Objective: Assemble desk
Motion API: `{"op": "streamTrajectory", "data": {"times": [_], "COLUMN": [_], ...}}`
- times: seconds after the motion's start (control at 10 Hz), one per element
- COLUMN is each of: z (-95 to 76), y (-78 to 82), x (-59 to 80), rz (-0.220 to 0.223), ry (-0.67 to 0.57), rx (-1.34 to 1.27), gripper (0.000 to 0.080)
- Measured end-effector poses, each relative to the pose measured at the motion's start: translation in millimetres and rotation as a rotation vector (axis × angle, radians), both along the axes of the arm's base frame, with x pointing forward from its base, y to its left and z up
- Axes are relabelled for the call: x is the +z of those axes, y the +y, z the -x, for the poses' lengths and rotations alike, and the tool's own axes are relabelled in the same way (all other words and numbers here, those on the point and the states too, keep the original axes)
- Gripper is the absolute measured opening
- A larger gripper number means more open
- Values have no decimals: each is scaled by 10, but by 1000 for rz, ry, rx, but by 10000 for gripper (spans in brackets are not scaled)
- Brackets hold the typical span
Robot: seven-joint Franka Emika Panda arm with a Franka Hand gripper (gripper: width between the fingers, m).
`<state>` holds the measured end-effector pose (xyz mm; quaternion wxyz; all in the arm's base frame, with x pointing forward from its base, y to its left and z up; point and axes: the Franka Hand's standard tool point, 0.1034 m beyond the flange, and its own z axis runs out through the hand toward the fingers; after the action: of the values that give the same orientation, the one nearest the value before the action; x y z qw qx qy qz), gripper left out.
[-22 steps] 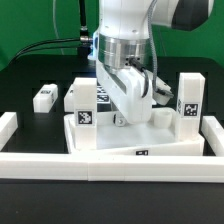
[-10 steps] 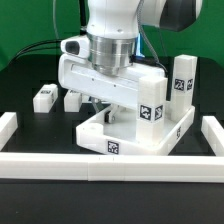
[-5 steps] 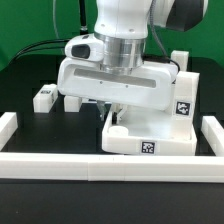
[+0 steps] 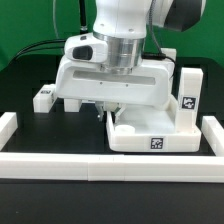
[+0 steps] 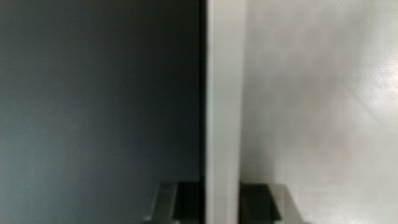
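- Grip: jaws closed on the raised rim [image 5: 221, 100] of the white plastic rectangular tray-like desk top [image 4: 150, 128]. The wrist view shows the thin white wall pinched between two dark tips.
- Location: the desk top lies flat on the black tabletop [image 4: 35, 128] at the exterior view's right. Its front face is close against the low white border wall [image 4: 60, 162]; whether they touch cannot be told.
- Fitted parts: two short white square tagged legs stand upright at the top's near and far corners on the exterior view's right. They appear seated in sockets, but the joints are hidden.
- Loose parts: a loose white leg [image 4: 43, 96] lies at the exterior view's left, well apart from the top. A second [image 4: 70, 101] lies near it, partly hidden by the arm.
- Step in hand, as judged: positioning the top by its rim so a free corner socket is reachable.
- Next move, as judged: release the rim, rise clear, take a loose leg, and align it squarely over an empty socket before insertion.
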<state>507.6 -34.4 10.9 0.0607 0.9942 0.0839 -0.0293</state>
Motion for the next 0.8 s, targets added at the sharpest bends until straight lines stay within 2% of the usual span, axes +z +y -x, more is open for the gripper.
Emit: {"op": "streamTrajectory", "data": {"times": [0.2,0.4,0.8], "z": [-94,-177,-170], "y": [65,32,-3], "x": [16,58,52], "rz": [11,23,34], "ry": [17,10,48], "rx": [162,279,483], "gripper": [61,61,57]}}
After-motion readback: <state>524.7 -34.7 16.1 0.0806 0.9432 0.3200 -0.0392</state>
